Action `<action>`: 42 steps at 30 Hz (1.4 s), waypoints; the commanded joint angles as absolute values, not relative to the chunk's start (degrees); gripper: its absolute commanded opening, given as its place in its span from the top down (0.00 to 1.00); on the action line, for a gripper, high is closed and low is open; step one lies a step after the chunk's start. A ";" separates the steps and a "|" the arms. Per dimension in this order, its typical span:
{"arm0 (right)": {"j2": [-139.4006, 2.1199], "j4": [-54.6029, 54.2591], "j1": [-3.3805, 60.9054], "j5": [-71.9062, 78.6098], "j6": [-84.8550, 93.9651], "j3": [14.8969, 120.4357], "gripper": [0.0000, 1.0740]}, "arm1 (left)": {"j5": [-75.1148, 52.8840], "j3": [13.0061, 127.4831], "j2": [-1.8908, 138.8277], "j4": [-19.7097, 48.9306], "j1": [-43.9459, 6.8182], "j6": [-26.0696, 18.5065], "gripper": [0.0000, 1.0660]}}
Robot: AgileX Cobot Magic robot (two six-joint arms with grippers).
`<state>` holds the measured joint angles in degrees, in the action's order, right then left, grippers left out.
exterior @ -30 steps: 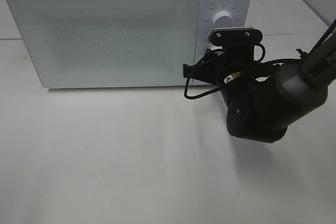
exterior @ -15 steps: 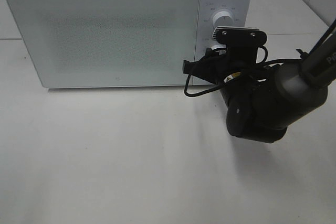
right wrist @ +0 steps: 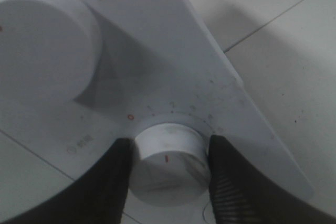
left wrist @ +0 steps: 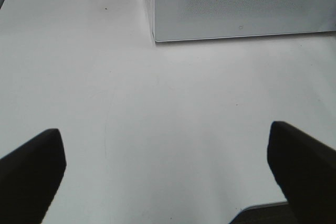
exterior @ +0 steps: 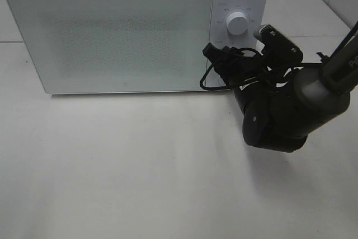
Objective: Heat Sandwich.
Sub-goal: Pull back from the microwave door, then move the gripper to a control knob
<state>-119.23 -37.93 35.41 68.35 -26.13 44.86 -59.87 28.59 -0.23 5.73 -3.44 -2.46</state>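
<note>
At the twelve o'clock side of the bench (exterior: 112,166) stands a white microwave (exterior: 117,32), its frosted door (exterior: 112,34) shut. The control panel lies at the three o'clock end of its front and carries an upper dial (exterior: 237,24). Just below that, toward six o'clock, the right tool (right wrist: 169,179) is clamped on the lower dial (right wrist: 168,163), one dark finger (right wrist: 113,182) on each side of it. The pads seem to press the dial's rim, though the close view is blurred. A small red mark (right wrist: 166,158) shows on the dial's face. The right arm (exterior: 279,116) reaches in from three o'clock.

The left tool (left wrist: 168,169) hangs over bare bench with its fingers spread wide, holding nothing, the microwave's lower front corner ahead of it.

Where the sandwich lies I cannot tell, since nothing shows through the frosted door.
</note>
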 commanded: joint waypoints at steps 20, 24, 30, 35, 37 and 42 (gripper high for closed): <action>-118.95 -34.95 35.41 70.87 -73.80 45.49 0.90 | -59.42 28.42 -1.89 5.61 -3.32 -2.18 0.03; -118.95 -35.92 35.41 73.22 -81.30 45.49 0.90 | -59.42 28.42 -1.89 5.61 -3.32 -2.18 0.03; -118.95 -37.18 35.41 73.28 -85.89 45.49 0.90 | -59.42 28.42 -1.89 5.61 -3.32 -2.18 0.03; -118.95 -36.55 35.41 73.28 -86.92 45.49 0.90 | -59.42 28.42 -1.89 5.61 -3.32 -2.18 0.03; -118.95 -36.27 35.41 73.28 -85.49 45.49 0.90 | -59.42 28.42 -1.89 5.61 -3.32 -2.18 0.03; -118.95 -36.27 35.41 73.28 -84.34 45.38 0.88 | -59.42 28.42 -1.89 5.61 -3.32 -2.18 0.03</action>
<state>-119.35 -38.62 35.41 68.41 -85.31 44.75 -59.87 28.59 -0.23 5.73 -3.44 -2.46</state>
